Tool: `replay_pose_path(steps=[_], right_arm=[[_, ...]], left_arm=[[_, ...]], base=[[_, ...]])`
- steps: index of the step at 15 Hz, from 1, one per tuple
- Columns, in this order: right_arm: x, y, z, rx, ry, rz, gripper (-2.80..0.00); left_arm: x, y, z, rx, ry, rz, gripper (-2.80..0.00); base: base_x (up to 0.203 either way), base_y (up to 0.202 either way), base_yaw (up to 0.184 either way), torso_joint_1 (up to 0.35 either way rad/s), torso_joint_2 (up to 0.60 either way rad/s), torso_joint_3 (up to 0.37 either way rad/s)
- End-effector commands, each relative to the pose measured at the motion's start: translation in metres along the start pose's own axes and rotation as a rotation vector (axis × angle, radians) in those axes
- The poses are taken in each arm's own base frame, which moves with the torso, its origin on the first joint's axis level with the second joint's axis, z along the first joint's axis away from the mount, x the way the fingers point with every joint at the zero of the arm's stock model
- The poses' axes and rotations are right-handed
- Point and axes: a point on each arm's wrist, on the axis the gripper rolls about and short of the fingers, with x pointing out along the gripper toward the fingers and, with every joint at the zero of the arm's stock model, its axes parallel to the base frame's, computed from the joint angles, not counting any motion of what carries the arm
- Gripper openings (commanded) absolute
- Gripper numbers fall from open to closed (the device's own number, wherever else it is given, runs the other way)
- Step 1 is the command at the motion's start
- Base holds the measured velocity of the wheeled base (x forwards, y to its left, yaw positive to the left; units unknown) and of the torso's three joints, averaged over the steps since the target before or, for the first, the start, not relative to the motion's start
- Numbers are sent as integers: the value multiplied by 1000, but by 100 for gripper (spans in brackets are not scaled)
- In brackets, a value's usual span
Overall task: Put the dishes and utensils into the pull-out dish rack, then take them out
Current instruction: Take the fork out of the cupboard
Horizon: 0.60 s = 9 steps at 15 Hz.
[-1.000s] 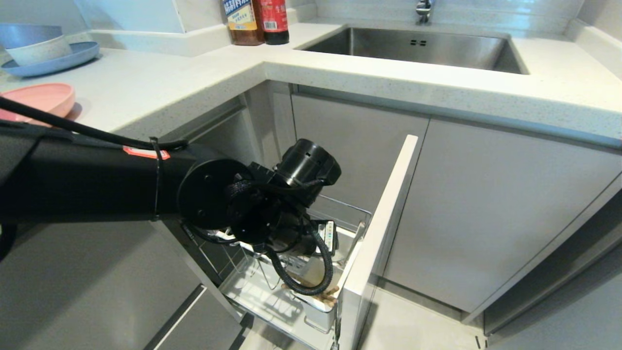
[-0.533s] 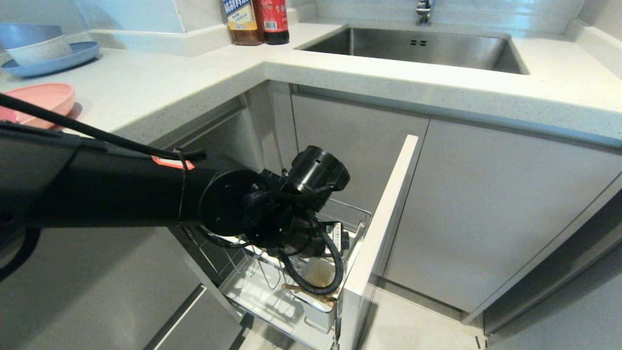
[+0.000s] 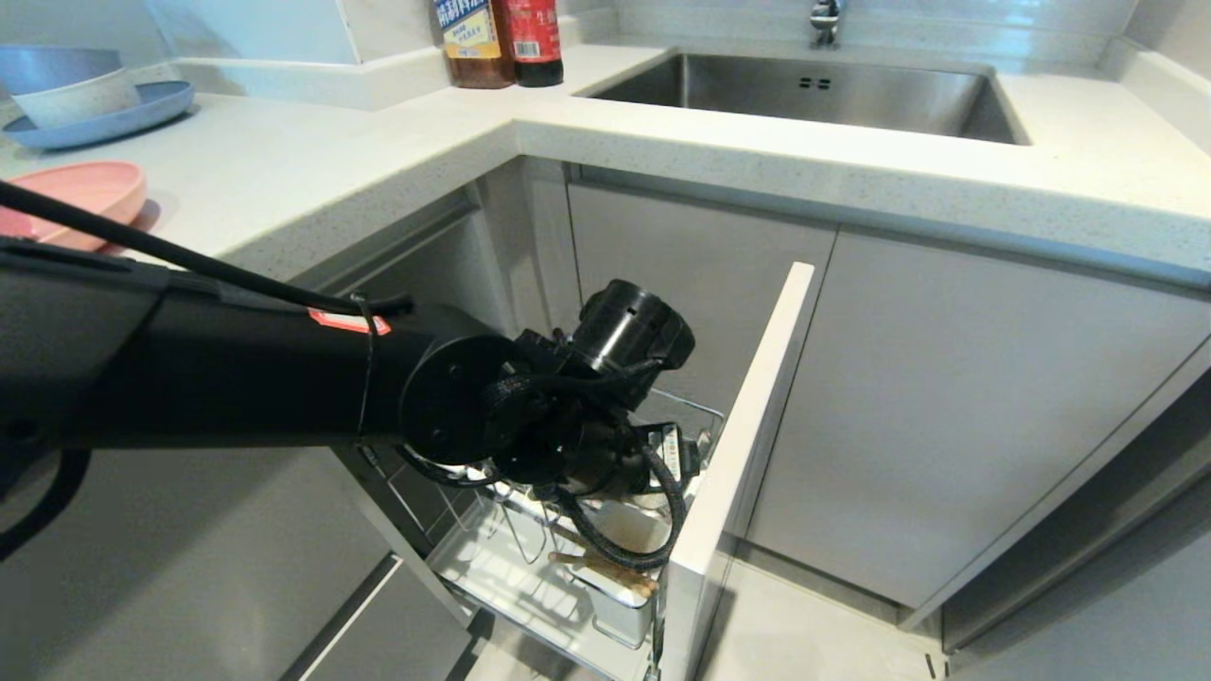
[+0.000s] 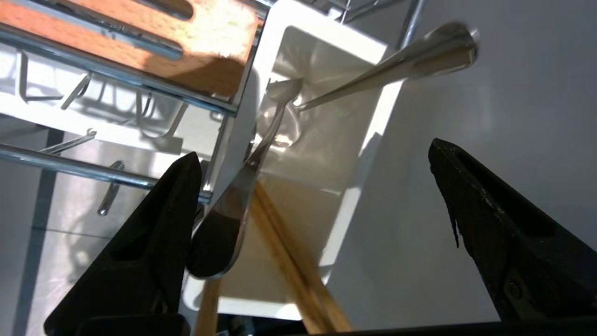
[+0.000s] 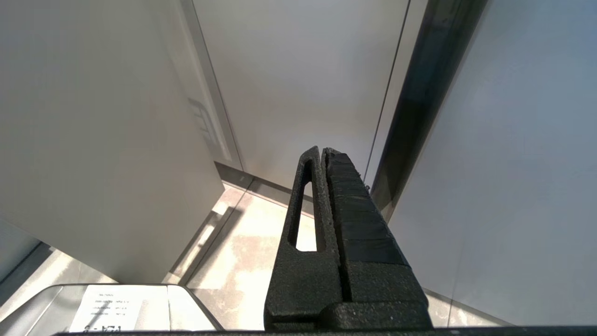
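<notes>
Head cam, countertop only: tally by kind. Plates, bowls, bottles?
Plates: 2 (pink plate, partly behind the arm; blue plate)
Bowls: 2 (blue bowl stacked over whitish bowl, both on the blue plate)
Bottles: 2 (amber bottle, red-labelled bottle)
Total: 6
</notes>
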Motion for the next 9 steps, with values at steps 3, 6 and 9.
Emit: replay_pose_path(steps=[3,6,9], right_arm=[[0,0,0,0,2,1,-280],[0,0,0,0,2,1,-280],[0,0,0,0,0,1,-280]], left_arm=[[3,0,-1,-3,6,7,0],[3,-1,-2,-1,10,9,0],[7,-2,-5,9,21,18,0]], base=[[0,0,0,0,0,0],[0,0,0,0,0,0],[0,0,0,0,0,0]])
